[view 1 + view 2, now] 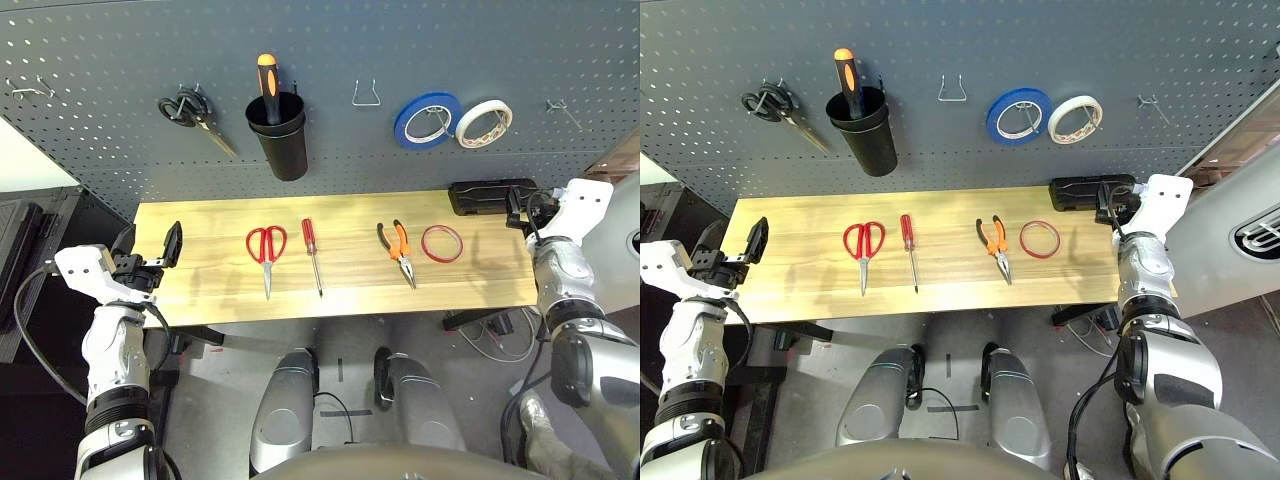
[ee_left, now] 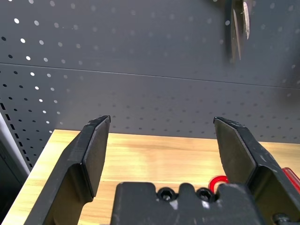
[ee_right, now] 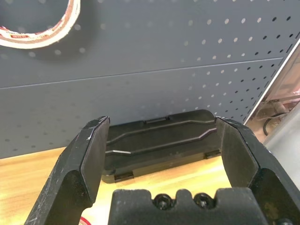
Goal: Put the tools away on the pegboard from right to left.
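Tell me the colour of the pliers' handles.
Orange and black, on the pliers; clearest in the left eye view.

You see a matt grey pegboard (image 1: pixel 330 60), pale smooth wood worktop (image 1: pixel 200 225), steel-bladed scissors (image 1: pixel 266 250), glossy black cup (image 1: pixel 281 135).

Silver jointed forearms (image 1: pixel 112 350) end in white wrist blocks — black cables looping beside them — with black two-fingered grippers.

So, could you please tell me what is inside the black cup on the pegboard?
The black cup holds one tool with an orange-and-black handle sticking up above the rim. Its shaft and tip are covered by the cup wall, so whether anything else sits lower inside cannot be seen.
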